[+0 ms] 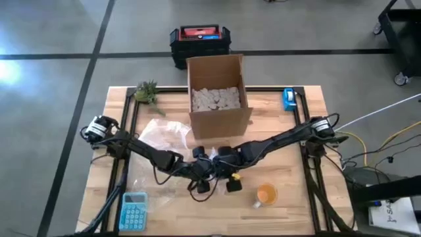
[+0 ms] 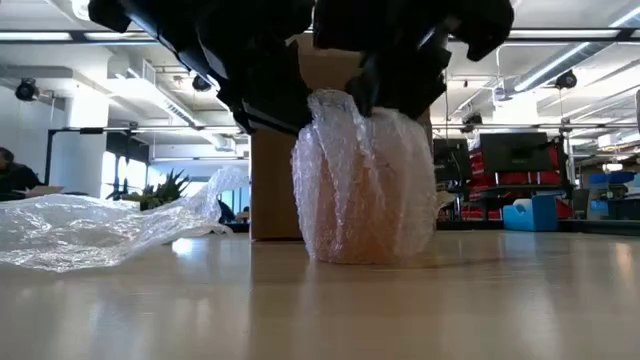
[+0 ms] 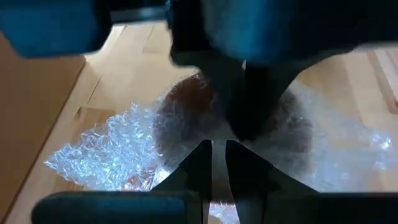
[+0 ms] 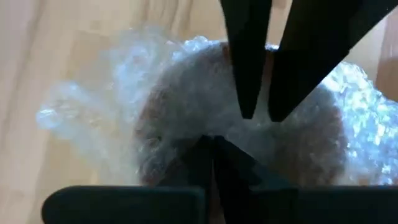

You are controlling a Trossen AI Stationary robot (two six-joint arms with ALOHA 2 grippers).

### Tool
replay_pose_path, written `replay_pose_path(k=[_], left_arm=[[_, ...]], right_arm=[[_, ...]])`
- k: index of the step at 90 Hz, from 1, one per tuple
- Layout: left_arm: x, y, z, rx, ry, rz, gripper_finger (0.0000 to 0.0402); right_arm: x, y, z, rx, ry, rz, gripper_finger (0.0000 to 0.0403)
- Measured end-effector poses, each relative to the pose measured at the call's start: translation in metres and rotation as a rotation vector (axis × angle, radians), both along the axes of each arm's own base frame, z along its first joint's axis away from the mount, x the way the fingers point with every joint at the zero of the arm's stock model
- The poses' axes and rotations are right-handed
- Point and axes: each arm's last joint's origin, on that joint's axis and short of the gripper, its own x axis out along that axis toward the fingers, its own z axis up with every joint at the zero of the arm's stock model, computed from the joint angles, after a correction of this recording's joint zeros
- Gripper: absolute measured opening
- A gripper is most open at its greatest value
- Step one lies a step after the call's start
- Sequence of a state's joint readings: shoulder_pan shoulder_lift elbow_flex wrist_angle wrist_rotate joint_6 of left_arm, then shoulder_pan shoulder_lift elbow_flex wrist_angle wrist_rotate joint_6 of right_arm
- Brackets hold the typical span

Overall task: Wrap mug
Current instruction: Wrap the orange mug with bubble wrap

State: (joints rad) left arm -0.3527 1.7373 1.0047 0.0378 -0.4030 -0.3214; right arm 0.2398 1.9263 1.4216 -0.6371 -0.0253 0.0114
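The mug [image 2: 365, 190] stands upright on the table, wrapped all round in bubble wrap [image 4: 155, 106]; its brown body shows through the wrap [image 3: 186, 99]. Both grippers hang right over its top at the table's middle. My left gripper [image 3: 217, 163] comes from the left and is shut on the wrap. My right gripper [image 4: 211, 146] comes from the right, fingers shut, tips on the wrap. In the high view the arms hide the mug. My left gripper pinches a thin strip of the bubble wrap [image 3: 217, 155] between its two fingers, above the mug's top. It comes slanting down from the table's left. The wrap rises to a peak [image 2: 330, 100] at the fingers, and the mug stays on the table. My right gripper's shut fingers [image 2: 364, 92] point down onto the wrap on top of the mug [image 4: 211, 127], coming slanting from the table's right. Whether any wrap is caught between them, I cannot tell.
An open cardboard box [image 1: 217, 95] with packing fill stands just behind the mug. A loose sheet of wrap [image 1: 164, 135] lies to the left. An orange cup [image 1: 266, 195], a blue calculator [image 1: 135, 210], a plant [image 1: 148, 92] and a blue dispenser [image 1: 289, 99] stand around.
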Motion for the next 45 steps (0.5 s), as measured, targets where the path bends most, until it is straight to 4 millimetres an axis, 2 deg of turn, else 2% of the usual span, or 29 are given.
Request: replay_pose_path(k=[12,20,33,40,45], left_arm=[[0.001,-0.001,0.001,0.008,-0.012,-0.015,0.0036],[0.001,-0.001,0.001,0.007,-0.016,-0.016,0.0036],[0.001,-0.001,0.002,-0.005,-0.017,-0.030,0.0036],[0.001,-0.002,0.002,-0.004,-0.020,-0.031,0.0036],[0.002,-0.002,0.002,-0.005,-0.022,-0.033,0.0036]], right_arm=[[0.006,-0.006,-0.004,-0.067,-0.041,-0.005,0.0002],[0.003,-0.008,0.004,-0.070,-0.046,-0.005,0.0002],[-0.007,-0.006,0.028,-0.063,-0.038,-0.004,0.0002],[-0.009,-0.001,0.051,0.031,-0.102,0.013,0.0002],[-0.010,0.002,0.057,0.079,-0.120,0.028,0.0002]])
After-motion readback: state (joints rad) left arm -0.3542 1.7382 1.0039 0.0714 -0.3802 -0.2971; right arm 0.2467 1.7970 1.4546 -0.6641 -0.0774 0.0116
